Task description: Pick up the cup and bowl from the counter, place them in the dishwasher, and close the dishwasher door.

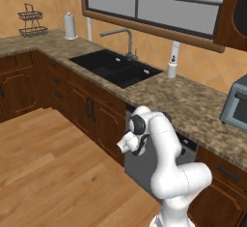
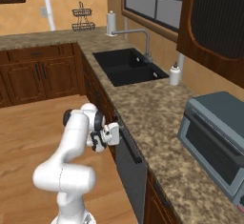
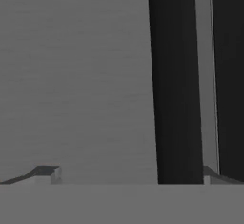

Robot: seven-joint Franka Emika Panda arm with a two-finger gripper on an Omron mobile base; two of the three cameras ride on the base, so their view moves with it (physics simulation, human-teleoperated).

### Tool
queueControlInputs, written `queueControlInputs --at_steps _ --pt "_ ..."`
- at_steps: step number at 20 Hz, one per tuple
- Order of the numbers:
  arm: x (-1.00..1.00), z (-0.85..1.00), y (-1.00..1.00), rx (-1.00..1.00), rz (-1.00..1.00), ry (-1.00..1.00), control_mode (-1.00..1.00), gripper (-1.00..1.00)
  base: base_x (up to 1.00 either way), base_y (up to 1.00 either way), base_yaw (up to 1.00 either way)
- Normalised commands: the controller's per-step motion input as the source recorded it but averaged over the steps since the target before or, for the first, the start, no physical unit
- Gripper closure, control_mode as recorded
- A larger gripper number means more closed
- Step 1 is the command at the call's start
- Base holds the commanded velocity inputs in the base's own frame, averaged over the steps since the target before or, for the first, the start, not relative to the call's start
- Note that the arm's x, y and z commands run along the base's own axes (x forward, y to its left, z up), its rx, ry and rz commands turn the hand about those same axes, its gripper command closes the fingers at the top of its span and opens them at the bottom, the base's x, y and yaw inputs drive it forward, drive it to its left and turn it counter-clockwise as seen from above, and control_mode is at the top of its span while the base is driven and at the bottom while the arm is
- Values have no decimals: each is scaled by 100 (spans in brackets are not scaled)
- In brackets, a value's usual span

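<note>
The dishwasher door (image 2: 129,170) stands upright and shut among the dark wood cabinets below the counter (image 2: 143,108). It also shows behind the arm as the dishwasher door (image 1: 137,165). My gripper (image 2: 114,133) is open and right in front of the top of the door, by its black bar handle (image 2: 130,145). In the hand view the gripper (image 3: 128,175) is wide open, with the grey door (image 3: 71,75) very close and the handle (image 3: 174,75) running between the fingertips (image 3: 46,173), nearer the right one. Nothing is held. The cup and the bowl are out of view.
A black sink (image 1: 116,66) with a faucet (image 1: 126,37) is set in the counter (image 1: 183,100). A white soap dispenser (image 1: 171,67) stands beside it. A blue-grey toaster oven (image 2: 219,132) sits at the right. A paper towel roll (image 1: 70,26) and a wire rack (image 1: 33,21) stand far left. Wooden floor (image 1: 53,173) lies open behind me.
</note>
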Motion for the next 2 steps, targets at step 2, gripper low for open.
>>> queueControlInputs --at_steps 2 --pt "26 0 0 0 0 6 -100 -100 0 0 0"
